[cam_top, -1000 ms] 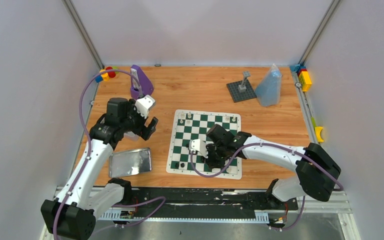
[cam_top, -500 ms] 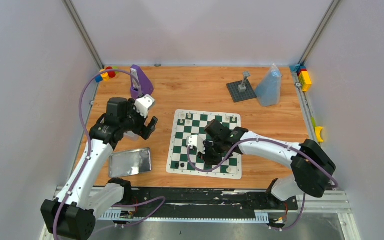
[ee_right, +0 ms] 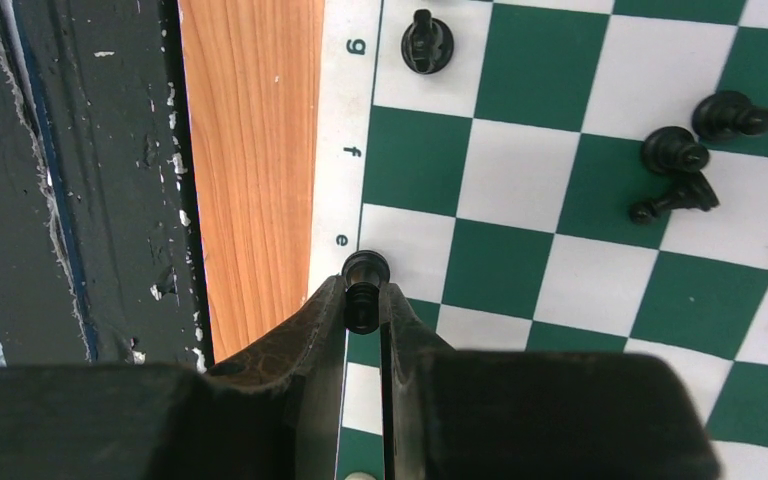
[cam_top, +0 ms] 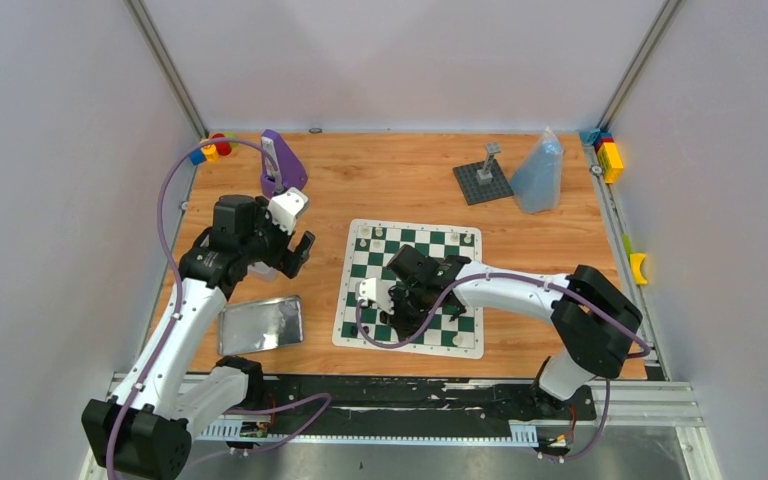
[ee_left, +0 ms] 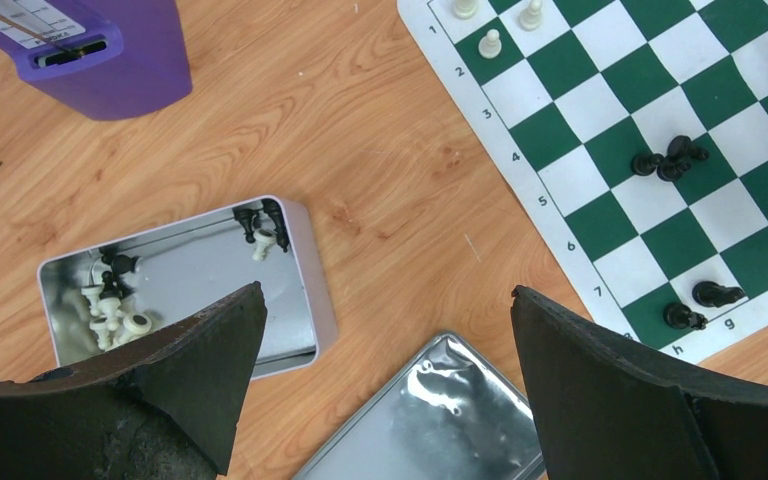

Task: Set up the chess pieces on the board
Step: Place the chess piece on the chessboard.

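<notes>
- Pinching a black piece (ee_right: 366, 270) in the right gripper (ee_right: 363, 300), pads pressed together on its stem, gripping high enough that the base pokes out past the tips.
- Holding it upright over the board (ee_right: 595, 285), right at the edge square by the letter e. That is probably its home on the near row, where black belongs.
- Not managing to tell whether the base is touching the square yet.
- Spotting three pieces (ee_right: 675, 150) clustered mid-board, one of them toppled, off their home squares and likely needing to be picked up and placed properly.
- Noting a lone black piece (ee_right: 427, 42) standing on the edge square by g, apparently placed.
- Hovering the left gripper (ee_left: 388, 300) spread wide and empty over the table (ee_left: 400, 200), between the tin (ee_left: 305, 260) and the board. Probably parked there to stay clear of the right arm while staying close to the supply.
- Seeing spare pieces (ee_left: 110, 310), white and black, waiting inside the tin.
- Counting only a few white pieces (ee_left: 490, 42) upright along the far side, so judging the setup far from finished.
</notes>
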Robot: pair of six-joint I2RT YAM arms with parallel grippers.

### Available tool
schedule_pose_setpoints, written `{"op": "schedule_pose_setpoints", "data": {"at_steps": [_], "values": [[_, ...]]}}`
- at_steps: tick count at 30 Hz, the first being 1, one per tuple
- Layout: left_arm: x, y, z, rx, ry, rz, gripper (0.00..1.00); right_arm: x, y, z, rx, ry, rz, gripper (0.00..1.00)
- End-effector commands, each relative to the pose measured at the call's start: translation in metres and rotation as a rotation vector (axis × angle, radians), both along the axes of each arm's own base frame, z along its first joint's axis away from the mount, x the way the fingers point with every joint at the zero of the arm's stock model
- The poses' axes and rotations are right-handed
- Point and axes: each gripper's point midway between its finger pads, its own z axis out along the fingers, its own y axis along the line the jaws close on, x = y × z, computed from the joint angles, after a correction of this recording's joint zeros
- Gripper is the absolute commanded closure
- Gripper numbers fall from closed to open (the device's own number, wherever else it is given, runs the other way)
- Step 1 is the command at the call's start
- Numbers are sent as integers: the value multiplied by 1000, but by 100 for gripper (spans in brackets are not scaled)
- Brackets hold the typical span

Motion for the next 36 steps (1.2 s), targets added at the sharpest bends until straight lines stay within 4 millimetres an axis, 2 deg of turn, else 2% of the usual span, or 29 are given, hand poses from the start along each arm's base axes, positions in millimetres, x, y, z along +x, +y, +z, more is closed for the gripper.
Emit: {"op": "schedule_pose_setpoints", "data": {"at_steps": [1, 13, 30, 33, 36], "values": [[4, 0, 11, -24, -45, 13, 0, 5, 19, 6, 42, -42, 32, 100], [4, -1, 9, -25, -44, 7, 0, 13, 24, 13, 58, -94, 22, 100], [3, -2, 8, -25, -42, 1, 0, 18, 28, 8, 53, -110, -3, 98], [3, -2, 8, -24, -41, 0, 0, 16, 26, 2, 39, -97, -3, 90], [3, -1, 8, -24, -45, 1, 0, 14, 26, 2, 38, -91, -7, 74]]}}
